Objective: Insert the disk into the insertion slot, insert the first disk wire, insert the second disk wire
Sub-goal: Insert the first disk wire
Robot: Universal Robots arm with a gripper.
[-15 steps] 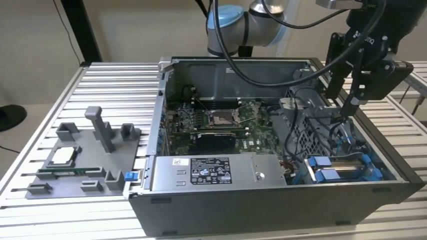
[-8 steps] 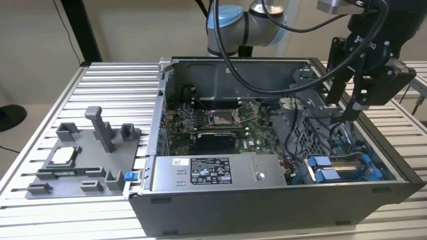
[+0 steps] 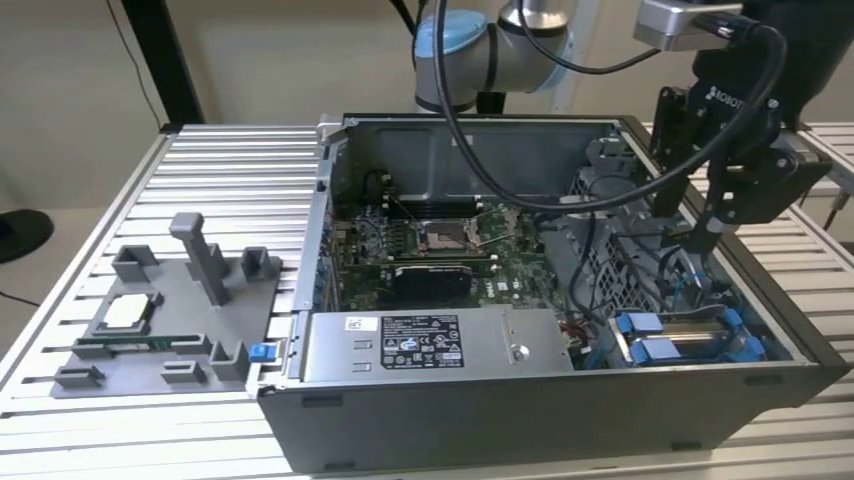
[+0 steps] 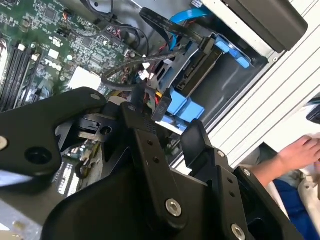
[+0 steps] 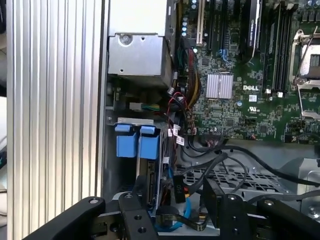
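Ribbed alu bench (image 3: 227,160): grey fixture (image 3: 174,330) at exterior view's left, open PC case (image 3: 534,420) mid. At its right front corner the disk (image 3: 667,340) sits in the insertion slot (image 5: 132,121), so it's prob. the wire stage. Claw (image 5: 174,196) hovers close by, fingers apart, nothing clamped. Next move needs a plug squared w/ the disk's port.

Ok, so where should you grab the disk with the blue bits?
Probably by the two blue tabs at its end, coming down through the open side of the case. The disk sits on edge in its bay, walls close beside it, so those tabs are the free part.
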